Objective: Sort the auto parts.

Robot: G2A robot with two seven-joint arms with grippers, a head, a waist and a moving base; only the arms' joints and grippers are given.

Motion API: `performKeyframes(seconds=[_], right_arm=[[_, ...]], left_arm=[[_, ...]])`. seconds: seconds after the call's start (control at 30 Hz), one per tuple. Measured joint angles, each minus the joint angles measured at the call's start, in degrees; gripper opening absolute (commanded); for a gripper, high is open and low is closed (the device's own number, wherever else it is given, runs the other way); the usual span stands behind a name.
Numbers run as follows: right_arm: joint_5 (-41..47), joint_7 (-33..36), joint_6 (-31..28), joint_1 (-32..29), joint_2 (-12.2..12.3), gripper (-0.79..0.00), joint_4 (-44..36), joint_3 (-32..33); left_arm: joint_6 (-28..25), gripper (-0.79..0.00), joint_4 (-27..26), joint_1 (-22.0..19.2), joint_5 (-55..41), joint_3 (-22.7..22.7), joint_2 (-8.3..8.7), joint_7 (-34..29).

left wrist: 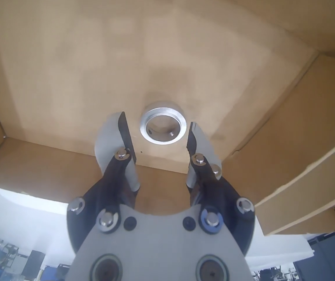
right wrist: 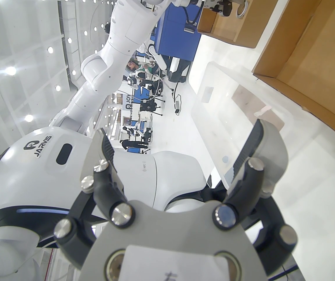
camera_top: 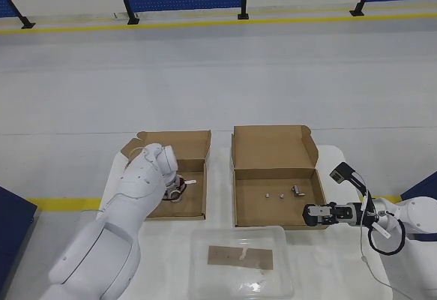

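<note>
Two cardboard boxes side by side: a left box (camera_top: pixel 192 141) and a right box (camera_top: pixel 267 146). One metal ring (left wrist: pixel 161 126) in the left box. Three small metal parts (camera_top: pixel 268 196) (camera_top: pixel 281 196) (camera_top: pixel 298 190) in the right box. One clear plastic tray (camera_top: pixel 240 230) nearer than the boxes, holding one brown cardboard sheet (camera_top: pixel 225 257) with one small pale part (camera_top: pixel 243 255) on it.

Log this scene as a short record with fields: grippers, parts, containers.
left gripper: open, over a metal ring that lies on the floor of the left box; not gripping it
right gripper: open, empty, beside the near corner of the right box
right box contents: a few small metal parts on its floor
clear bin: in front of both boxes, holds a cardboard piece
</note>
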Motion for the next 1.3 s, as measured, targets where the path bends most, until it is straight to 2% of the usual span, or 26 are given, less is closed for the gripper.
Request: performKeyframes(seconds=[0.2, 0.3, 0.5, 0.67, 0.73, 1.17, 1.2, 1.3], right_arm=[[0.0, 0.0, 0.0, 0.0, 0.0, 0.0, 0.0, 0.0], [0.0, 0.0, 0.0, 0.0, 0.0, 0.0, 0.0, 0.0], [0.0, 0.0, 0.0, 0.0, 0.0, 0.0, 0.0, 0.0], [0.0, 0.0, 0.0, 0.0, 0.0, 0.0, 0.0, 0.0], [0.0, 0.0, 0.0, 0.0, 0.0, 0.0, 0.0, 0.0], [0.0, 0.0, 0.0, 0.0, 0.0, 0.0, 0.0, 0.0], [0.0, 0.0, 0.0, 0.0, 0.0, 0.0, 0.0, 0.0], [0.0, 0.0, 0.0, 0.0, 0.0, 0.0, 0.0, 0.0]], left_arm=[[-4.15, 0.0, -1.61, -0.42, -1.95, -1.9, 1.31, -0.17], [-8.6, 0.0, -2.98, -0.27, -3.61, -3.39, 2.42, -1.07], [-22.22, 0.0, -6.75, 1.58, -8.13, -7.84, 5.95, -4.64], [-32.35, 0.0, -13.37, 5.47, -10.72, -11.99, 9.5, -8.36], [-32.94, 0.0, -15.45, 6.44, -9.83, -12.63, 10.35, -8.68], [-31.86, 0.0, -15.44, 7.34, -9.93, -13.13, 10.58, -7.09], [-32.5, 0.0, -15.97, 7.94, -11.22, -13.95, 10.76, -6.96], [-38.97, 0.0, -17.92, 10.85, -20.51, -18.55, 11.89, -10.42]])
